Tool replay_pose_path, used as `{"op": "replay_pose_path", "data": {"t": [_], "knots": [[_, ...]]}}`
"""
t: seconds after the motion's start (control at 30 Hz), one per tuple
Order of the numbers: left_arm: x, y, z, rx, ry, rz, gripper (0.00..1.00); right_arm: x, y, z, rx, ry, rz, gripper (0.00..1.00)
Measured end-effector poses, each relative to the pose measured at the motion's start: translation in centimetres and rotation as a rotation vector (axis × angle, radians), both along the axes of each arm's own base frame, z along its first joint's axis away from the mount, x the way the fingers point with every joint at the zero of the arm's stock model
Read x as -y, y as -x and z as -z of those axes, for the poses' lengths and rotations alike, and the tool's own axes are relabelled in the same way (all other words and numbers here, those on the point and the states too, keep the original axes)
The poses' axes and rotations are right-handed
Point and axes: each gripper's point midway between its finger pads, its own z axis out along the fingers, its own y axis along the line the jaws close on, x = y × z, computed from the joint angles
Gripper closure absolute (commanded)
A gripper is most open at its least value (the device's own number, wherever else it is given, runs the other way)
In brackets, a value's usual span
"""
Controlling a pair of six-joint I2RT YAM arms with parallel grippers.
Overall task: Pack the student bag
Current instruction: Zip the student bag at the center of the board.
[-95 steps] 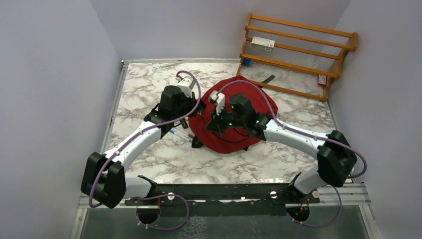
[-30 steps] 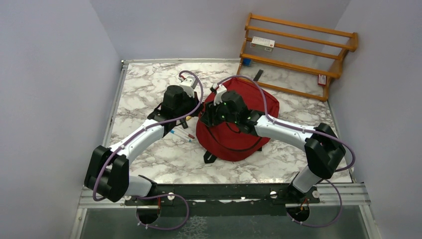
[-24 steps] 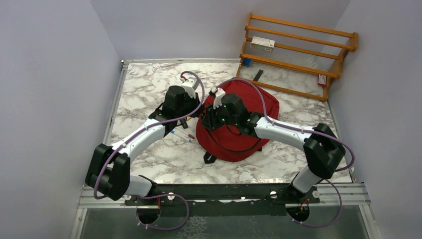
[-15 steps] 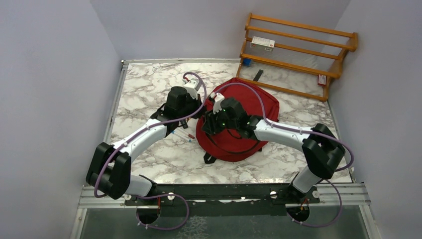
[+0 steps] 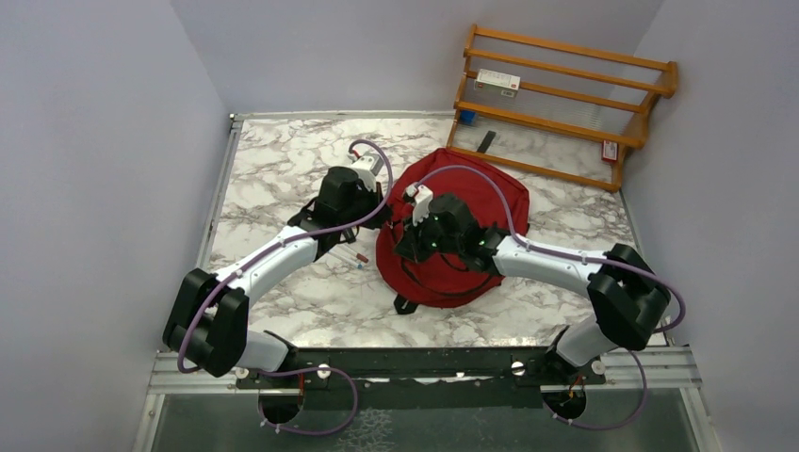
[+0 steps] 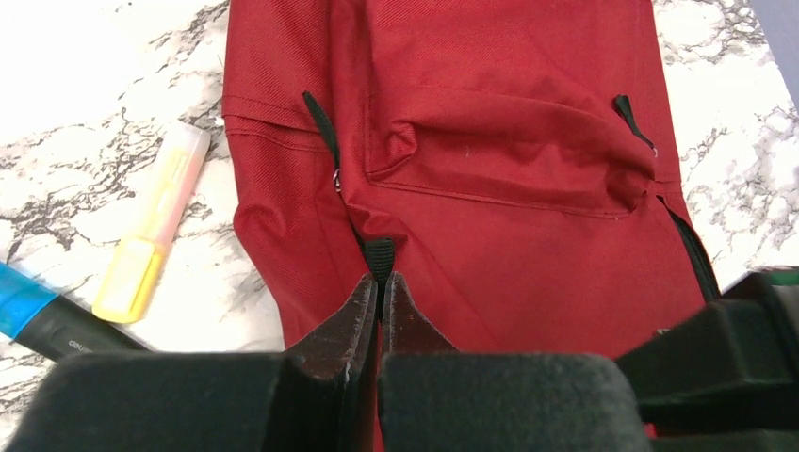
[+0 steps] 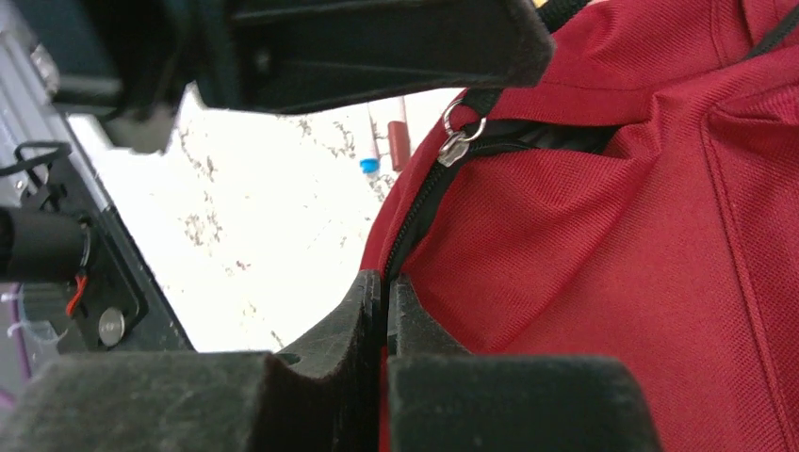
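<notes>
Your student bag (image 5: pixel 495 202), soft dark-red woven cloth, lies slumped mid-desk (image 5: pixel 273 160). Your left gripper (image 6: pixel 380 282) is clamped tight on a thin black webbing tab (image 6: pixel 380 252). The right gripper (image 7: pixel 384 282) is pinched closed on cloth beside the black zipper (image 7: pixel 415 221). Pull unevenly and the slick tab may slip free, or the limp bag may shove the smooth plastic highlighter (image 6: pixel 155 221) beside it.

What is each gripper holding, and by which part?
Left gripper: the student bag, by a black pull tab. Right gripper: the bag's red fabric edge beside its zipper.
</notes>
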Motion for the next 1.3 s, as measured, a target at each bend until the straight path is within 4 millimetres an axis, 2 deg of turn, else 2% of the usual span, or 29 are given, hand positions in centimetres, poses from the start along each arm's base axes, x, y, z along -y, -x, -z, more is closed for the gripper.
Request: {"op": "replay_pose_path", "data": {"t": [0.4, 0.63, 0.83, 1.03, 1.3], "knots": [[0.0, 0.2, 0.7, -0.031, 0.004, -0.021, 1.0, 1.7, 4.3, -1.5, -0.014, -0.012, -0.172, 0.99], [0.3, 0.8, 2.2, -0.067, 0.009, -0.01, 1.0, 3.6, 7.1, -2.2, -0.04, 0.018, -0.257, 0.99], [0.7, 0.2, 3.2, -0.076, 0.01, -0.013, 1.0, 4.7, 9.4, -2.3, -0.088, 0.034, -0.334, 0.99], [1.1, -0.6, 3.9, -0.082, 0.007, -0.013, 1.0, 5.0, 10.4, -2.0, -0.117, 0.042, -0.372, 0.99], [2.0, -1.9, 4.6, -0.096, 0.0, -0.009, 1.0, 5.3, 10.5, -1.7, -0.108, 0.039, -0.373, 0.98]]}}
